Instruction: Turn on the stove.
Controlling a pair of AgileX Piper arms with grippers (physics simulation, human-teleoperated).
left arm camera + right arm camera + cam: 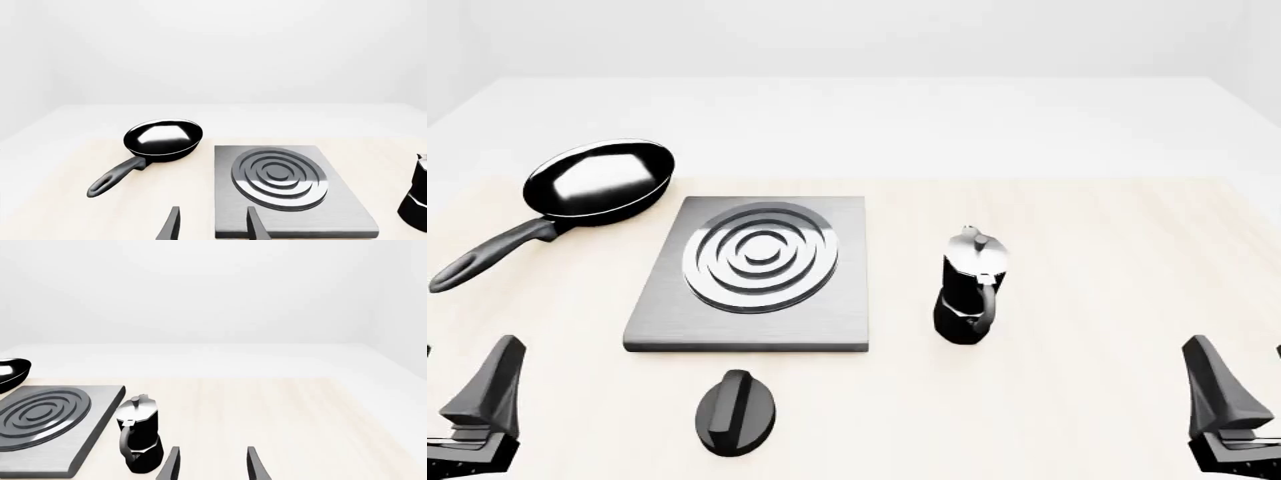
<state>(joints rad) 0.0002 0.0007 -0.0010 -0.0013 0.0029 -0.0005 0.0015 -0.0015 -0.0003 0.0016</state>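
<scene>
Table (1068, 150): pale wood, far half white. Stove (827, 315) lies flat left of centre in front view, burner rings (758, 256) on top. Frying pan (598, 178) at 10 o'clock from stove, handle end near frame edge. Moka pot (972, 290) upright at 3 o'clock, apart from slab. Knob (737, 410) at 6 o'clock, detached, hidden from both wrist views. Left gripper (212, 225) and right gripper (212, 465) cropped; jaws apart, holding nothing.
</scene>
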